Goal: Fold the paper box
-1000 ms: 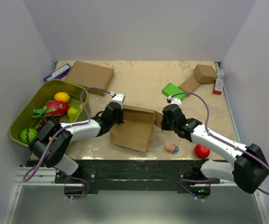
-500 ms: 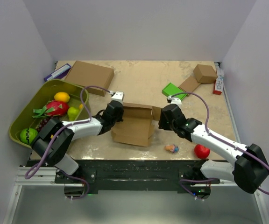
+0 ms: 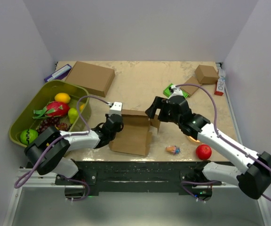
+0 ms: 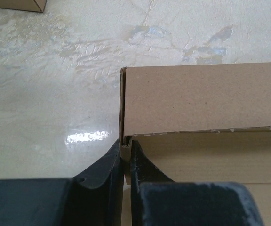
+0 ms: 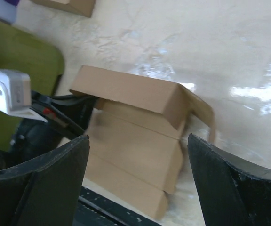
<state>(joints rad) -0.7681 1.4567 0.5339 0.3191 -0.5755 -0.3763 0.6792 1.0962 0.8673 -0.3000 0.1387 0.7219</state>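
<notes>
The paper box [image 3: 131,131] is a partly folded brown cardboard mailer lying at the table's near middle, its back panel raised. My left gripper [image 3: 114,124] is at the box's left side. In the left wrist view the left gripper [image 4: 125,147] is shut on the thin left wall of the paper box [image 4: 201,99]. My right gripper [image 3: 156,109] hovers open above the box's right rear corner, touching nothing. From the right wrist, the right gripper [image 5: 138,137] has wide jaws that frame the paper box [image 5: 126,89] below, and a side tab sticks out at its right end.
A green tray [image 3: 29,104] of fruit sits at the left. A larger brown box [image 3: 91,77] lies at the back left and a small cube box [image 3: 206,74] at the back right, by a green block [image 3: 175,90]. A red ball [image 3: 203,151] and a small wrapped item [image 3: 173,149] lie near the front right.
My right gripper has opened, let go of the box's right end and risen up and back. The left gripper keeps its pinch and has shifted slightly nearer with the box.
</notes>
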